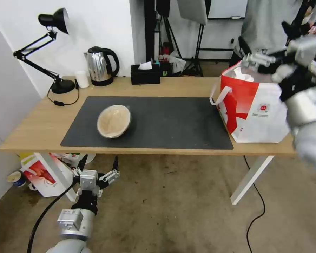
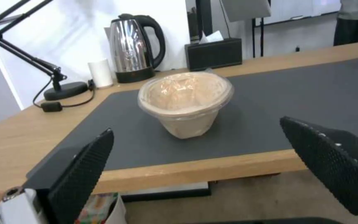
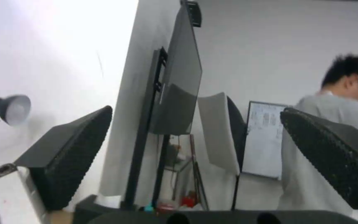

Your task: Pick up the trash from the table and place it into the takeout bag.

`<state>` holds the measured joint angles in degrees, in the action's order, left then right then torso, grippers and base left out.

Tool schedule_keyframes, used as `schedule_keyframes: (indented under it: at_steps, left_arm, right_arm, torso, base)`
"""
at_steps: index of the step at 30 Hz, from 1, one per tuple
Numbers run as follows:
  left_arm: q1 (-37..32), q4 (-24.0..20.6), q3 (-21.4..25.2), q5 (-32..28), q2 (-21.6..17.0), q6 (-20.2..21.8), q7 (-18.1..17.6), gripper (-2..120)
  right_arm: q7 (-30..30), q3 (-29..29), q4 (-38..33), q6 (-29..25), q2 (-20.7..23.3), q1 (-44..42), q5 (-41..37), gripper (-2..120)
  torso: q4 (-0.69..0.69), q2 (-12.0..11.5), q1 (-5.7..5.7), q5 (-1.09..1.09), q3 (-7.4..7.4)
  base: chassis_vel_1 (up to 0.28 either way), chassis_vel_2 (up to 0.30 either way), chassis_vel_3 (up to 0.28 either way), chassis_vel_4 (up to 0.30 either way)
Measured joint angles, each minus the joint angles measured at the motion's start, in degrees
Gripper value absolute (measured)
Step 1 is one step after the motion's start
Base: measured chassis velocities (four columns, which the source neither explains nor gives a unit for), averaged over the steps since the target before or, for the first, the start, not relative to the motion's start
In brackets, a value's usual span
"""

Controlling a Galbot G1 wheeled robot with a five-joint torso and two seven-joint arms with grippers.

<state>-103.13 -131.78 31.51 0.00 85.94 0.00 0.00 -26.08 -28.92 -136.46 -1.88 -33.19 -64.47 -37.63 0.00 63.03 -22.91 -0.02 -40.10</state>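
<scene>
On the dark mat of the table [image 1: 42, 121] only one piece of trash is left, the tan lidded bowl [image 1: 114, 121], standing near the front edge. The takeout bag [image 1: 258, 107] stands at the right end of the table, its mouth open, with something white inside. The right pincer [image 1: 256, 60] hovers over that mouth, its fingers apart and empty. The left pincer [image 1: 96, 175] hangs low in front of the table, also apart and empty, facing the bowl. I judge the task mostly done; this bowl remains.

Tan lidded bowl [image 1: 113, 121] on mat [image 1: 165, 123]; takeout bag [image 1: 256, 105] at table's [image 1: 35, 123] right end
</scene>
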Motion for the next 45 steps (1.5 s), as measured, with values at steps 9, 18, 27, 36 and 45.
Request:
schedule_keyframes:
  at_steps: [9, 18, 27, 36, 45]
  left_arm:
    - [0.01, 0.0, 0.0, 0.0, -0.01, 0.0, 0.0, 100]
    - [0.0, 0.0, 0.0, 0.0, -0.02, 0.0, 0.0, 100]
    - [0.0, 0.0, 0.0, 0.0, 0.0, 0.0, 0.0, 100]
    - [0.0, 0.0, 0.0, 0.0, 0.0, 0.0, 0.0, 100]
    - [0.0, 0.0, 0.0, 0.0, 0.0, 0.0, 0.0, 100]
  right_arm:
    - [1.67, -2.92, -6.73, -5.25, -15.67, -17.92, 13.5, 100]
    - [2.98, 1.38, -6.73, -9.78, -29.02, -23.8, 24.54, 100]
    - [1.67, 11.9, -6.72, -17.52, -37.31, -31.66, 36.47, 100]
    - [0.36, 18.74, -1.25, -27.81, -39.98, -38.57, 45.58, 100]
    - [0.08, 20.73, -0.36, -29.62, -40.49, -39.39, 49.48, 100]
  torso:
    - [-0.01, 0.0, 0.0, -0.01, 0.0]
    - [0.0, 0.0, -0.01, 0.01, 0.0]
    - [0.0, 0.0, -0.01, 0.01, 0.0]
    - [0.0, 0.0, -0.01, 0.01, 0.0]
    - [0.0, 0.0, -0.02, 0.01, -0.01]
  base:
    - [0.0, 0.0, 0.0, 0.0]
    - [0.0, 0.0, 0.0, 0.0]
    - [0.0, 0.0, 0.0, 0.0]
    - [0.0, 0.0, 0.0, 0.0]
    - [0.0, 0.0, 0.0, 0.0]
